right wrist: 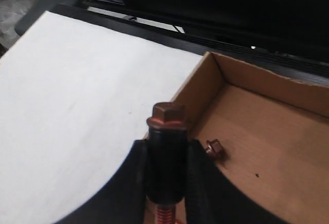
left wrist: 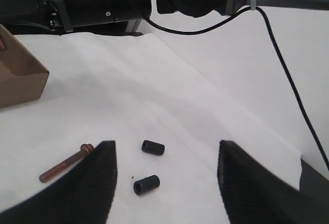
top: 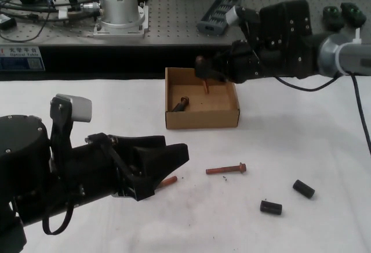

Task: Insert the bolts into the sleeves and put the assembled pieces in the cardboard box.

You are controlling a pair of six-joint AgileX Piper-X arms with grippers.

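Presently right hand (right wrist: 167, 154) clamps a sleeved bolt (right wrist: 165, 131), seemingly over the cardboard box (right wrist: 267, 80); left hand (left wrist: 165, 149) gapes wide.

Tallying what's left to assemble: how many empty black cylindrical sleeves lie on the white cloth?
2. One black sleeve lies on the white cloth toward its near right side, the other beside it, farther right. The left arm may hide more.

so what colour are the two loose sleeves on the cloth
The sleeves are black, clearest in the left wrist view.
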